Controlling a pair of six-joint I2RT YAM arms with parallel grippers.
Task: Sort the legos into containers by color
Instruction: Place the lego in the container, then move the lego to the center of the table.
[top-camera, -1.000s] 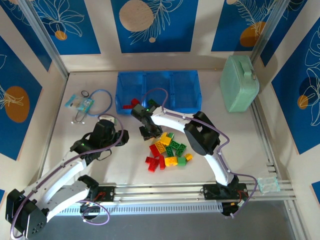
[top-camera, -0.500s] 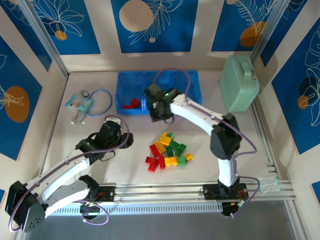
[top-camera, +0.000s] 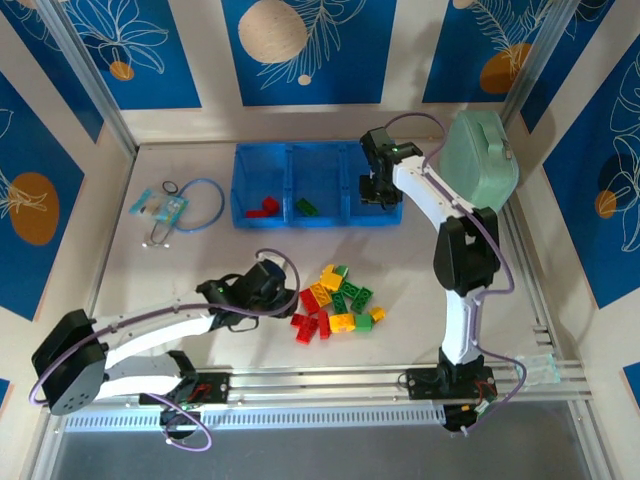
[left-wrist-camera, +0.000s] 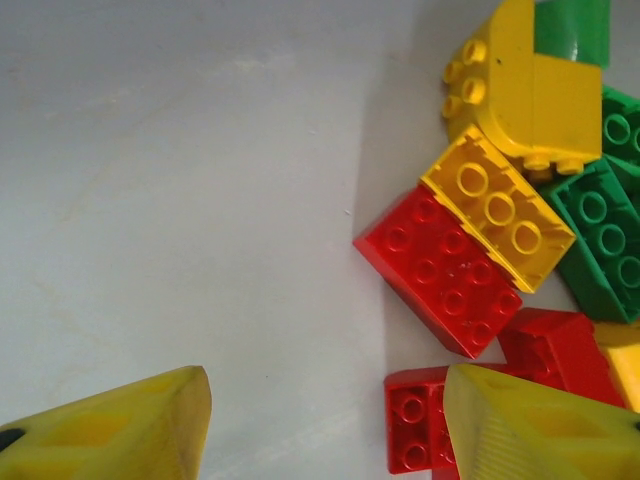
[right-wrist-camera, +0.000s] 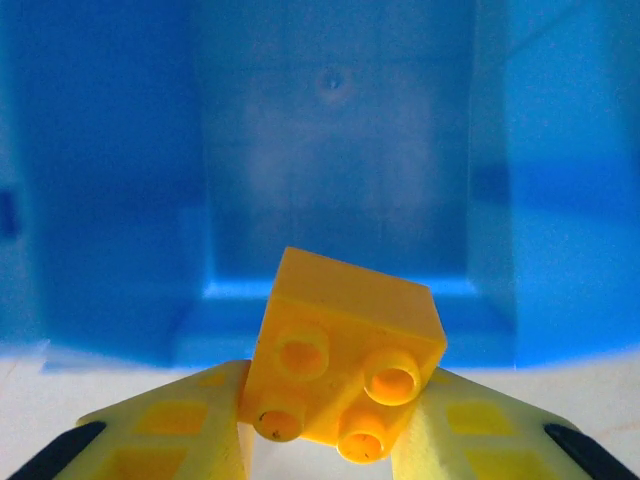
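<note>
A yellow lego is pinched, tilted with studs toward the camera, in my shut right gripper. That gripper hovers at the right compartment of the blue tray. A red lego lies in the left compartment and a green one in the middle. The loose pile of legos sits mid-table. My left gripper is open at the pile's left edge; in the left wrist view one fingertip overlaps a small red brick, below a larger red brick.
A mint-green lidded case stands right of the tray. A blue cable loop and a small packet lie at the left. Metal rails run along the near edge, with a small clear box at their right end.
My right arm swung from beside the pile up and rightward across the tray to its right compartment, carrying the yellow lego. My left arm slid right to the pile's edge.
</note>
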